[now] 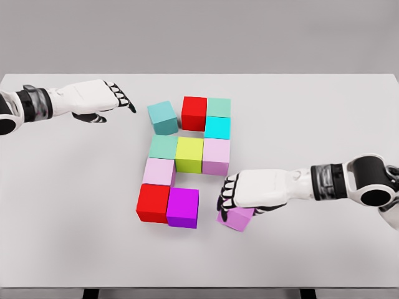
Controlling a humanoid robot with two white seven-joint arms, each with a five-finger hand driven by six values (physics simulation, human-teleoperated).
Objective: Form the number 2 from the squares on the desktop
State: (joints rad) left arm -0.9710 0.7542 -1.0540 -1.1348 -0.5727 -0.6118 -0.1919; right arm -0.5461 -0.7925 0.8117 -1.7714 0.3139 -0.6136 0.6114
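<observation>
11 cubes on surface [75,205]: right robot hand [235,194] grips lilac cube [237,218]; left robot hand [118,96] relaxed, holding nothing, beside teal cube [163,118].

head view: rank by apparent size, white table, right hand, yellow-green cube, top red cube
1. white table, largest by far
2. right hand, fingers over a lilac cube
3. yellow-green cube and top red cube: look alike. The red one sits farther from the camera, so no ranking.
</observation>
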